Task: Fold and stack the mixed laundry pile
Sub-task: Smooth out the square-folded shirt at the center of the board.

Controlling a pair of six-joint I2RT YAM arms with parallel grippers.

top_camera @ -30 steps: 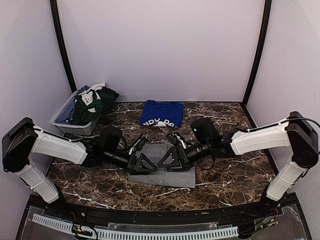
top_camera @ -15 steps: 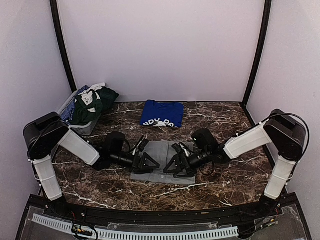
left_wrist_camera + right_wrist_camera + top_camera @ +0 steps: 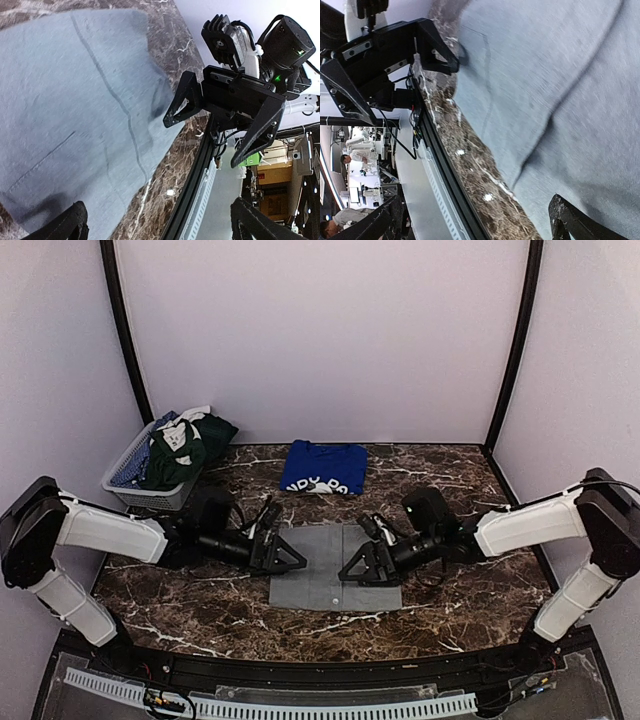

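- The left gripper (image 3: 283,540) has its jaws spread wide and holds nothing; it sits low over the left edge of the light-grey folded polo shirt (image 3: 325,585).
- The right gripper (image 3: 358,550) is likewise spread wide with nothing between its fingers, low over the right part of the same shirt. The two grippers face each other across it.
- The light-grey folded polo shirt lies flat as a rough rectangle at the middle of the dark marble-patterned bench (image 3: 450,600), nearer the front edge; the wrist views show soft creases and a seam line across it.
- Beyond it, apart from it and near the back wall, lies the royal-blue T-shirt with white print (image 3: 323,467), folded flat.
- At the far left corner stands a grey mesh basket (image 3: 140,492), filled with a heap of dark-green and patterned garments (image 3: 185,448).
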